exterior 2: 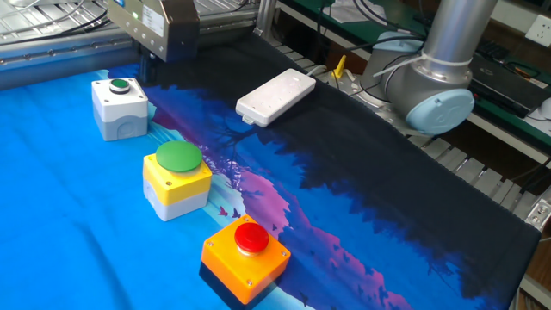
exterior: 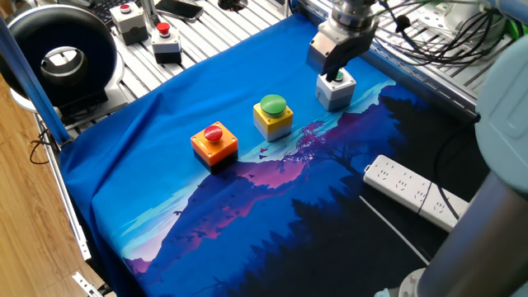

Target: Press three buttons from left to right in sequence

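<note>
**Gripper hanging over the grey-white box at the far end of the row**

The three boxes are sitting in a diagonal row on the blue cloth (exterior: 148, 165) covering the bench. The orange box (exterior: 214, 143) with its red cap is lying nearest the wooden-floor side, the yellow box (exterior: 273, 117) with the large green cap is sitting in the middle, and the grey-white box (exterior: 335, 88) with the small green cap is resting toward the far corner, by the slotted metal frame. They are standing apart from one another, all upright.

The gripper (exterior: 332, 73) is hanging just above the grey-white box, its tip close over the small cap; whether it is touching the cap I cannot tell. (From the other camera only the gripper's body (exterior 2: 164, 26) is showing, behind that same box (exterior 2: 120, 107).) Its fingers are hidden, so I cannot say whether they are apart or together.

A white power strip (exterior: 410, 189) is lying on the dark part of the cloth, toward the arm's side of the bench, well apart from the boxes.
</note>
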Robot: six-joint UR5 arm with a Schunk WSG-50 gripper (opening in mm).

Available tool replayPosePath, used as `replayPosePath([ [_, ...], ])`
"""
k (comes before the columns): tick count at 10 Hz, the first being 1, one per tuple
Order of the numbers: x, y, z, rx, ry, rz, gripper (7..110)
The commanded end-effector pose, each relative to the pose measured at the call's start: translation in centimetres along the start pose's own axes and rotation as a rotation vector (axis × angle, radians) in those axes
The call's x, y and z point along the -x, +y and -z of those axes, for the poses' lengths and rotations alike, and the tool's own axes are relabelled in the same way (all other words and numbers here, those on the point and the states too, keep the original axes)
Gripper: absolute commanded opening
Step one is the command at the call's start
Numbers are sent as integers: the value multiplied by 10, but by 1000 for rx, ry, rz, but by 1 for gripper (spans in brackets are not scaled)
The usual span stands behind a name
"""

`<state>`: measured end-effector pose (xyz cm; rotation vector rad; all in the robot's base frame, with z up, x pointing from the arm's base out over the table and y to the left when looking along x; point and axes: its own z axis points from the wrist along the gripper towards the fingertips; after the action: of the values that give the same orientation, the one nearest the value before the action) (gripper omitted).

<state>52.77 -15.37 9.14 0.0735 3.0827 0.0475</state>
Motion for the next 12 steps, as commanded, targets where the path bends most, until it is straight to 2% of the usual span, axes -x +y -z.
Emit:
replayPosePath([
  [1,1,16,-5,0,-14,-25,7],
  [3,-6,9,-2,-24,1,-35,7],
  [5,-9,7,-2,-28,14,-60,7],
  [7,-7,11,-2,-14,9,-80,7],
  [8,-6,6,-2,-32,1,-76,7],
  [9,-7,3,-2,-46,8,-25,7],
  [10,-4,2,-2,-50,-5,23,7],
  [11,7,-4,-1,-74,-43,110,7],
  [12,8,-5,-1,-80,-48,129,7],
])
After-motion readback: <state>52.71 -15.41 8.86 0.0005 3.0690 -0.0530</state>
